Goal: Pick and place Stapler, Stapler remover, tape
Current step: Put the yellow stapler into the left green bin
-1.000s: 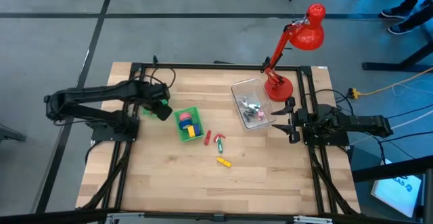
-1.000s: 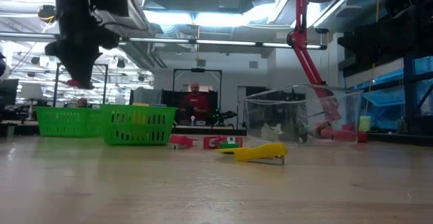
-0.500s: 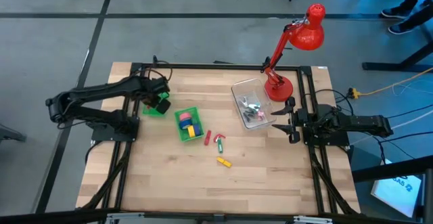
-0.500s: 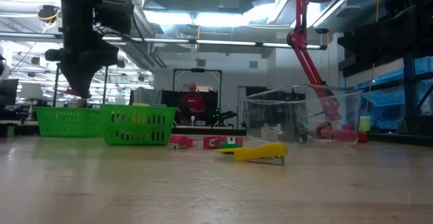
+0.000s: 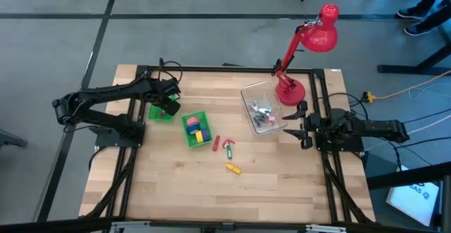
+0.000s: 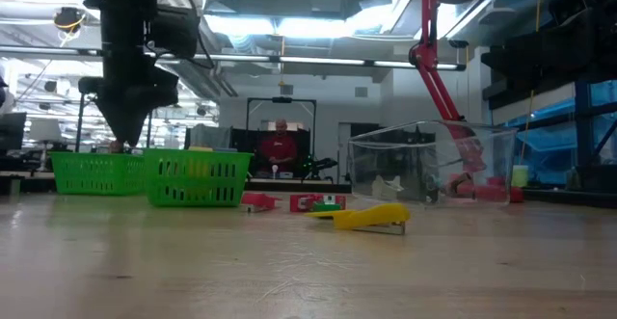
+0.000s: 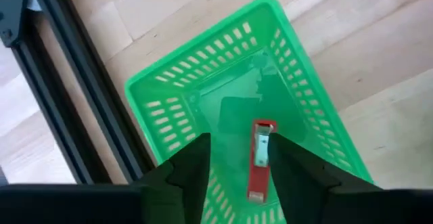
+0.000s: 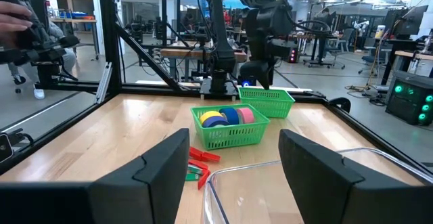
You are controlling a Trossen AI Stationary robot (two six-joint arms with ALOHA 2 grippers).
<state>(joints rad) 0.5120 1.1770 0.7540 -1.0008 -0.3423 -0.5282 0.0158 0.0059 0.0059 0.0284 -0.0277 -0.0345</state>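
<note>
Left hand above the far green bin
Its fingers stand apart, gripping nothing; a red stapler lies inside that bin. Right hand open.

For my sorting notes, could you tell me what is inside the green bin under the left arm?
One red stapler lies on the floor of the green bin. The left gripper hovers above, covering part of the bin.

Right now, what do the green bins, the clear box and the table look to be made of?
Green bins: probably moulded plastic, slightly glossy, with slotted lattice walls. Clear box: looks like transparent hard plastic, since its contents and the lamp base show through its walls in the low view. Table: light wood with visible plank seams and grain, satin finish; whether solid or laminate I can't tell.
</note>
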